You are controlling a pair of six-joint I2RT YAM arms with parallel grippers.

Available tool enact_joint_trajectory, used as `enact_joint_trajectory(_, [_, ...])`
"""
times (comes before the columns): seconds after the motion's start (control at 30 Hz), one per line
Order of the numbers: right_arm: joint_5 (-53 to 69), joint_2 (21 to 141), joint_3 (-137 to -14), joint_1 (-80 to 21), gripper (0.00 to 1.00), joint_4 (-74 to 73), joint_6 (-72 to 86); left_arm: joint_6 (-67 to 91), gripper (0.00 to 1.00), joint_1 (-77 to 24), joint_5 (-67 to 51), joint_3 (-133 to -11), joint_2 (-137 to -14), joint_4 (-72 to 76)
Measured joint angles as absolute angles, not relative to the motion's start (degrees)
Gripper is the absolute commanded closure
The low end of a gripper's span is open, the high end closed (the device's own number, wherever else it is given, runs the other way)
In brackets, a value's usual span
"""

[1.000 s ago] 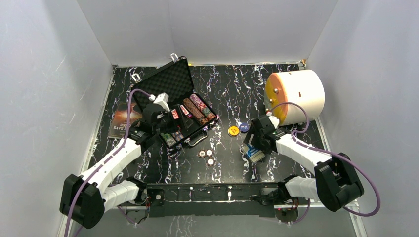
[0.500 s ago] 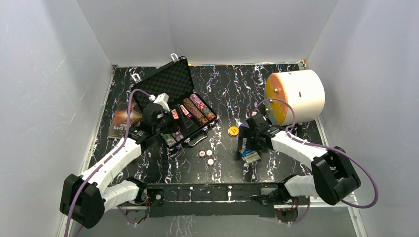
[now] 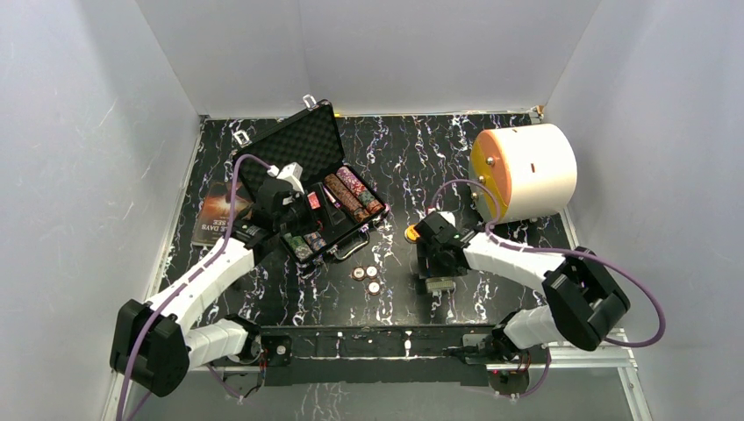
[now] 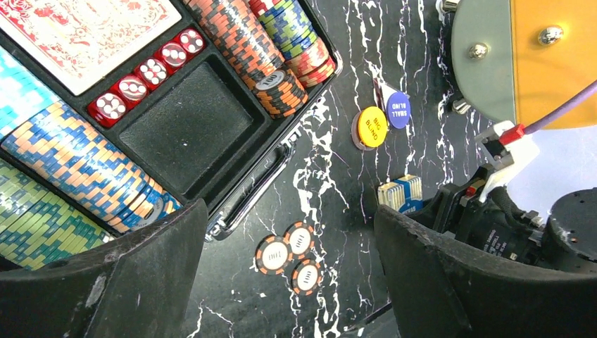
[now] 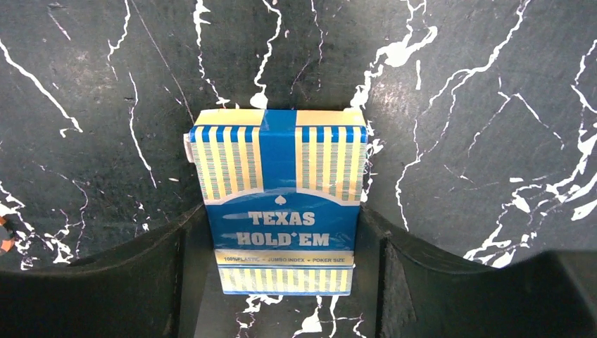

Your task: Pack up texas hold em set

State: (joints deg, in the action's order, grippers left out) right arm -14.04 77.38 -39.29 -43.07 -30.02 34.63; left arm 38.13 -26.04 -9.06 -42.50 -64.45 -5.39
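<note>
The black case lies open at the back left, with chip rows, red dice, a red deck and one empty compartment in its tray. My left gripper hangs open above the case's front edge, nothing between its fingers. Three loose chips lie on the table far below it. The blue card deck lies flat on the table, and my right gripper is closing on its two long sides. A yellow button and a blue button lie just beyond the deck.
A big white cylinder with an orange face lies at the back right, close behind the right arm. A dark booklet lies left of the case. The upright case lid stands behind the left arm.
My right gripper swung left over the blue deck, came down and began closing onto its sides. The left arm shifted only slightly and stayed open.
</note>
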Motion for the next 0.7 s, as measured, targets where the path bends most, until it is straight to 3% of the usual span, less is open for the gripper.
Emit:
enact_joint_trajectory(0.1, [-16.4,79.6,-41.5,-44.4,0.42,-32.1,35.3,38.4,0.08,-26.0,-9.1,-43.0,-64.4,-6.0])
enact_joint_trajectory(0.17, [-17.7,80.4,-42.5,-45.3,0.44,-33.0,35.5,38.7,0.02,-26.0,-9.5,-43.2,-64.4,-6.5])
enact_joint_trajectory(0.33, [-18.2,80.6,-44.3,-47.3,0.45,-32.6,31.2,39.7,0.02,-24.6,-13.2,-44.6,-65.2,-8.0])
enact_joint_trajectory(0.57, [0.4,70.5,-44.5,-47.7,0.43,-20.1,16.7,41.3,0.02,-14.7,-26.6,-44.7,-63.6,-7.5])
enact_joint_trajectory(0.7, [12.4,68.6,-46.4,-47.8,0.45,-13.3,11.0,42.7,0.02,-14.1,-36.7,-44.7,-63.1,-5.4])
